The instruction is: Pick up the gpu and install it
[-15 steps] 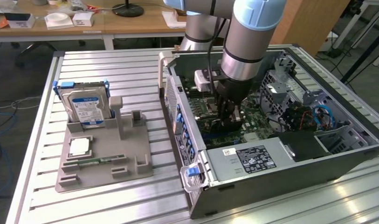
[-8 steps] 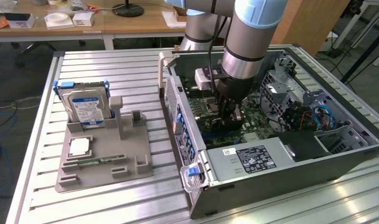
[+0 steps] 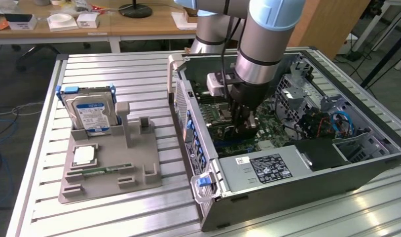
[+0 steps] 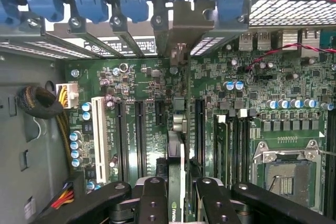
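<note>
Now | gripper (image 4: pixel 176 192) clamped on gpu (image 4: pixel 177 145), card edge-on above motherboard (image 4: pixel 131 77) inside open computer case (image 3: pixel 358 173) | judgement: keep card upright, bracket toward rear slot openings, align over slot, press evenly.

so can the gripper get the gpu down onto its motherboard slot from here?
Probably yes. The gripper is shut on the gpu, held edge-on inside the open case. The long black slots on the motherboard below look unobstructed, and the yellow cable bundle sits off to the side.
</note>
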